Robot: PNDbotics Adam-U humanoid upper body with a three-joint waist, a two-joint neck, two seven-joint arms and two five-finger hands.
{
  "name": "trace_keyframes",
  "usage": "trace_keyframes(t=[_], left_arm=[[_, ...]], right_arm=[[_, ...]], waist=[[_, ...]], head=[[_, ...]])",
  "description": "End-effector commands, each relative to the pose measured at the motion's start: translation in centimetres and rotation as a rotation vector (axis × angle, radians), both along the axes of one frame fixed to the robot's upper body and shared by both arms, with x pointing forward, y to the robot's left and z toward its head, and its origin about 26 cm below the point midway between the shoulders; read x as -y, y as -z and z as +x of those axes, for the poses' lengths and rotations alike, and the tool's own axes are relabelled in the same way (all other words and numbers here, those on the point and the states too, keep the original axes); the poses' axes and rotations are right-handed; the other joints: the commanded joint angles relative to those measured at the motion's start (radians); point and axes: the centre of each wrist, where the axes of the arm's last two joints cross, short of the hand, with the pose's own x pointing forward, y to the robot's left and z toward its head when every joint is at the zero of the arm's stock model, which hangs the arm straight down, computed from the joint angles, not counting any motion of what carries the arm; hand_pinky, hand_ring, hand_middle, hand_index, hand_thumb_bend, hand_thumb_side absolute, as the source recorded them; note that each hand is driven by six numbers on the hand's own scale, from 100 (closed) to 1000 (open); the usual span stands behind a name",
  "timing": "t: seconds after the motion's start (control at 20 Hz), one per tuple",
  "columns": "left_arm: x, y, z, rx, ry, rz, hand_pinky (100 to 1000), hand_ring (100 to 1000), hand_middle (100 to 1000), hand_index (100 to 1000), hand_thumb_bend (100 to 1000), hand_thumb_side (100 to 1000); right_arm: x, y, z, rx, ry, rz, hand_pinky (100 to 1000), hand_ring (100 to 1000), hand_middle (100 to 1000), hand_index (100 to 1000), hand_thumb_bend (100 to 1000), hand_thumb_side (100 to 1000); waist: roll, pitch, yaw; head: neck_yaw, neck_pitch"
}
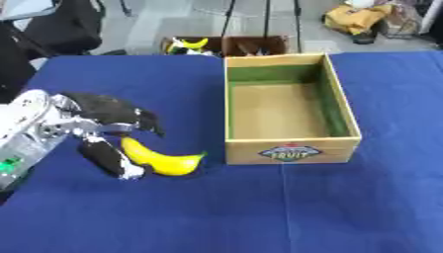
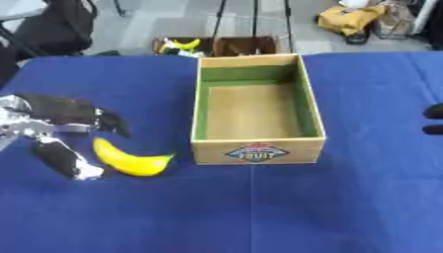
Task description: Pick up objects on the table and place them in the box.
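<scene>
The left hand (image 1: 104, 133) hangs spread over the banana (image 1: 160, 159), not yet grasping it, at nine o'clock of the empty box (image 1: 291, 148). Reaching step; next, fingers must close, then lift. The right hand's (image 2: 434, 118) state is unclear.

banana (image 1: 164, 161) glossy smooth | box (image 1: 290, 149) matt wood | tablecloth (image 1: 259, 207) matt cloth

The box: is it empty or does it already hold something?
Empty. The box shows only its bare brown floor; the banana lies outside on the blue table.
</scene>
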Motion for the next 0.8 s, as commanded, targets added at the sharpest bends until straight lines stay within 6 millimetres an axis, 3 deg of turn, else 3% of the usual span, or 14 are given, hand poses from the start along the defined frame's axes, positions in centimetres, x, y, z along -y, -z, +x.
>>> trace_keyframes(t=[0.05,0.4,0.8], left_arm=[[-0.53,-0.40,0.24,0.027,-0.008,0.066,720,841,905,951,409,693],[-0.36,-0.84,0.35,0.090,-0.003,0.165,723,834,893,946,355,649],[0.10,-0.01,0.49,0.081,0.034,0.207,695,805,852,922,391,655]], right_arm=[[0.12,-0.57,-0.05,0.018,-0.004,-0.023,629,708,610,849,100,1000],[0.06,-0.62,-0.03,0.020,-0.009,-0.023,628,706,607,845,100,1000],[-0.01,-0.70,0.00,0.023,-0.015,-0.025,628,706,606,845,100,1000]], waist=[[-0.001,-0.014,-0.001],[-0.001,-0.012,-0.001],[-0.001,-0.007,0.000]], head=[[0.002,-0.005],[0.005,-0.005],[0.006,-0.004]])
